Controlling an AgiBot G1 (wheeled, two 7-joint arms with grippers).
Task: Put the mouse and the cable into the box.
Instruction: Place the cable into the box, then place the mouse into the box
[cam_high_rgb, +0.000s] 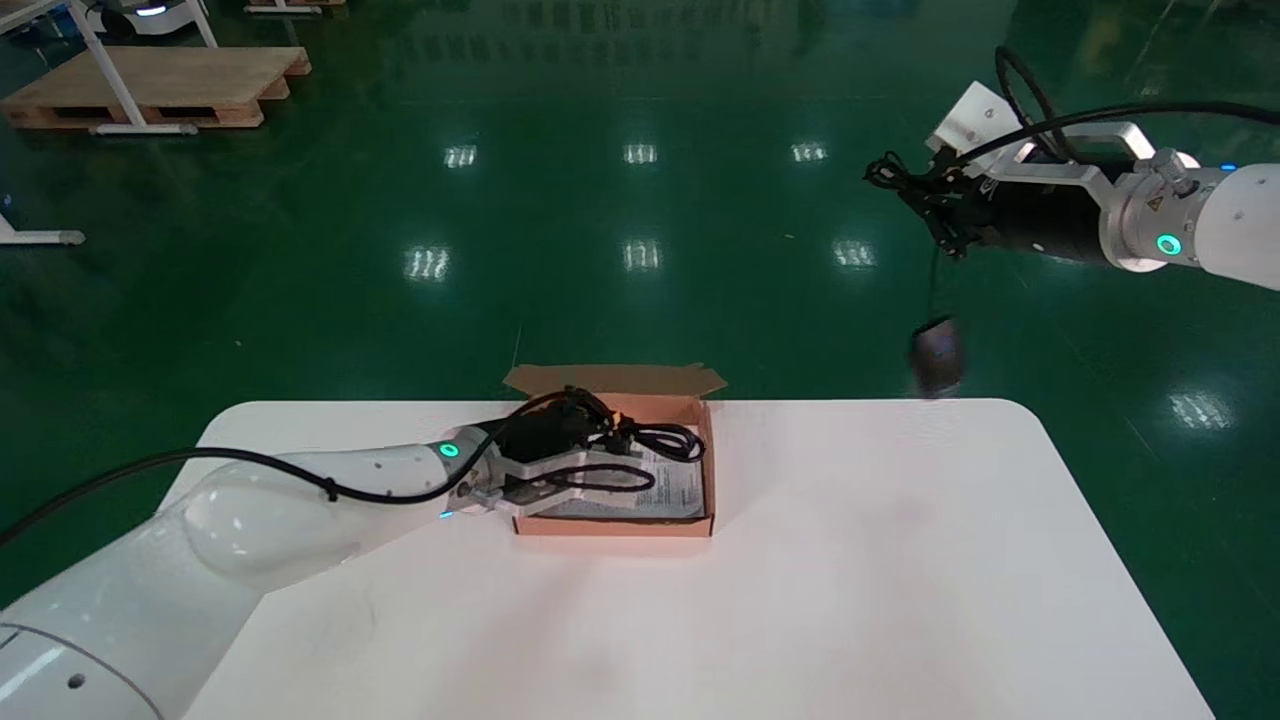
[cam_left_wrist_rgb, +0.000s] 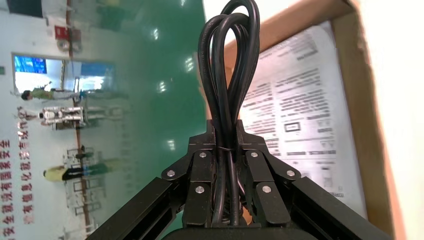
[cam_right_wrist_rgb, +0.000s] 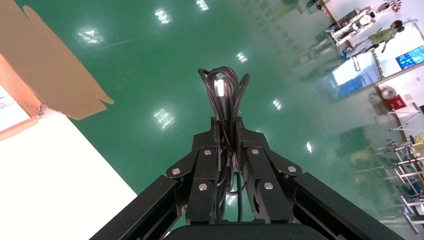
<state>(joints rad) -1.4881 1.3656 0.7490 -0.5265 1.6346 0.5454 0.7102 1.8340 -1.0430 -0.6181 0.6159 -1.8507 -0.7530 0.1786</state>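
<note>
An open cardboard box sits on the white table, left of centre, with a printed leaflet lying in it. My left gripper reaches over the box, shut on a bundled black cable whose loops hang above the leaflet. The left wrist view shows this gripper clamped on the cable, with the box wall beside it. High at the right, my right gripper is shut on the mouse's coiled cord. The dark mouse dangles below it, beyond the table's far edge.
The box's rear flap stands open toward the far side. Bare tabletop stretches to the right of the box and in front of it. A wooden pallet and white stand legs rest on the green floor far off at the left.
</note>
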